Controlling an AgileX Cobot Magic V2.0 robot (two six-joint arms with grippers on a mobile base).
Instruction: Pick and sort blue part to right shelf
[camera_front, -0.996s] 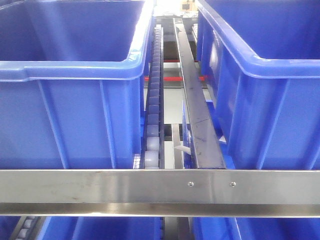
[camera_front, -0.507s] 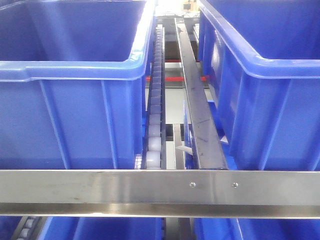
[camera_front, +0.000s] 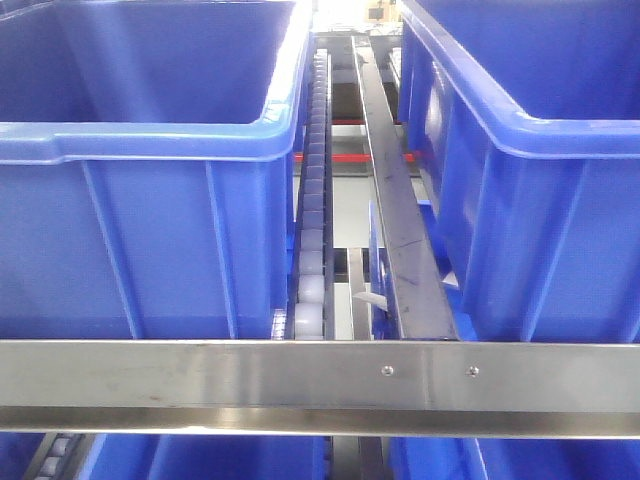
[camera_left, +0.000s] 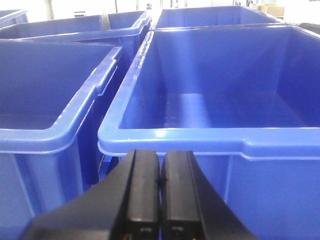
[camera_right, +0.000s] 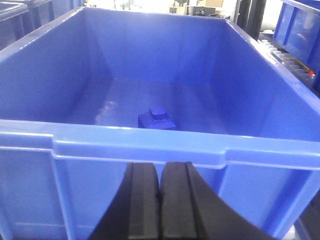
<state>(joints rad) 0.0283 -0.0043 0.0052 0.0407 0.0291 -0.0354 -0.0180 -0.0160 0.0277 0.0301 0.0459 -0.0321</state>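
- Shelving of blue bins is filling every view, split by a roller track (camera_front: 310, 230).
- Left gripper (camera_left: 160, 192) is hovering before an empty bin (camera_left: 220, 135), closed, holding nothing.
- Right gripper (camera_right: 160, 200) is likewise closed and empty; blue part (camera_right: 156, 119) is lying inside the right bin (camera_right: 150, 145), apparently already sorted.

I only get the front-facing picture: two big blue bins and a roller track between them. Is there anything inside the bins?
Observer: Yes. The right wrist view shows one small blue part lying on the floor of a blue bin.
Operator: Is the robot holding it?
Observer: No. The right gripper is shut with nothing between its fingers, outside the bin's near wall.
Operator: And the other arm?
Observer: The left gripper is shut and empty too, in front of another bin whose visible floor is bare.
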